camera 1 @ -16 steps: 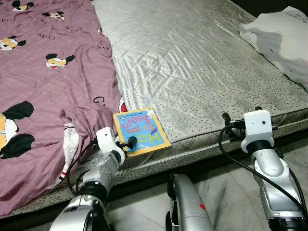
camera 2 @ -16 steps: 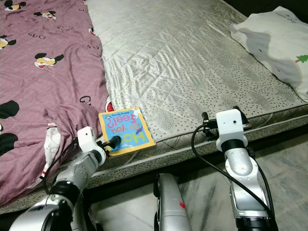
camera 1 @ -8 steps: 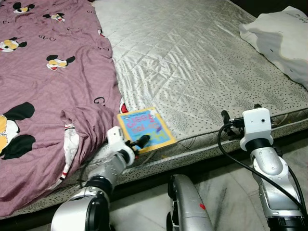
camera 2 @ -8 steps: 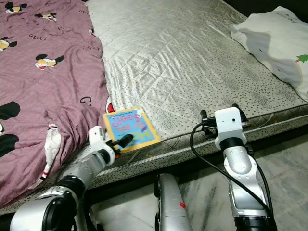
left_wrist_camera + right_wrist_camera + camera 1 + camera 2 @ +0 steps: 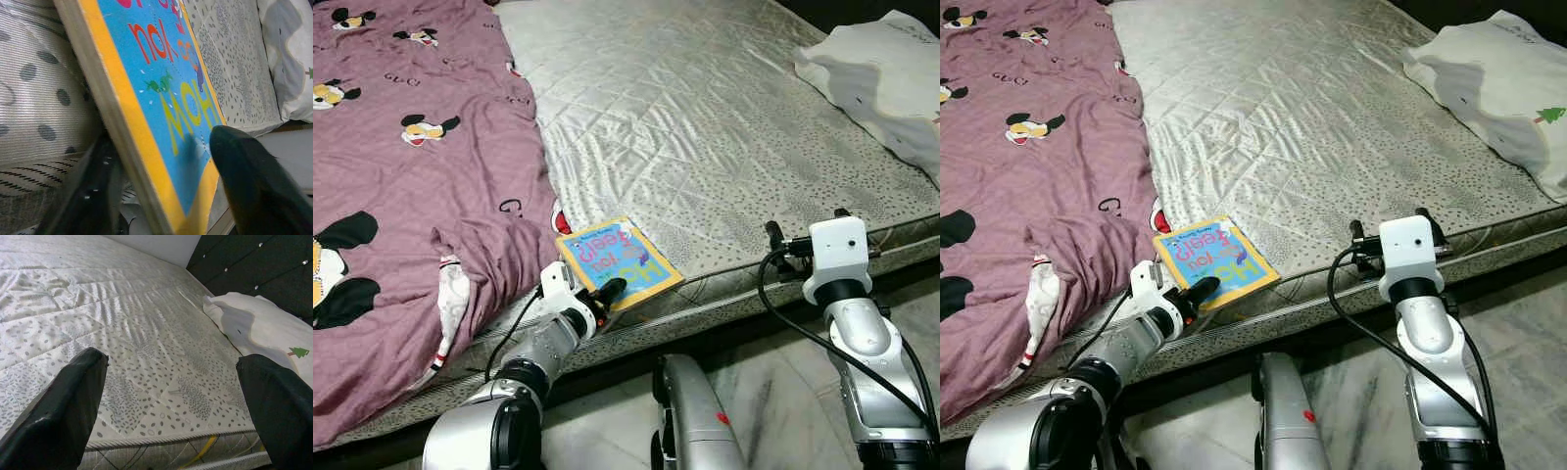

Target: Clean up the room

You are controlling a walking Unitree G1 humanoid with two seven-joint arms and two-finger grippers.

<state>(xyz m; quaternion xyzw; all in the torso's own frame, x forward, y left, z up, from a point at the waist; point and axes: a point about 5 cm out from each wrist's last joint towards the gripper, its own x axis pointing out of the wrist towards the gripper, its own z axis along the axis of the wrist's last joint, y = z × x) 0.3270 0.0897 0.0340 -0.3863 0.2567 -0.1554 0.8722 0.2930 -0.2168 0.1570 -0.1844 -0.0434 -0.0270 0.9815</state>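
One left end effector straddles book edge.

book: glossy thick board between left gripper fingers | mattress: shiny quilted fabric under it | blanket: matt purple cloth beside it | pillow: soft white cloth beyond right gripper

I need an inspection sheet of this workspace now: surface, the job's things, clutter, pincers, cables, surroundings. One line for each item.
Surface: bare quilted mattress.
Job's things: book at the mattress's near edge, tilted, between the open left fingers at its near corner.
Clutter: purple blanket spread over the left part; white pillow at far right.
Pincers: left pincer open around the book, one finger above, one below; right pincer open, at the mattress edge, holding nothing.
Cables: black cable looping along the right arm.
Surroundings: marble floor below; dark padded headboard.
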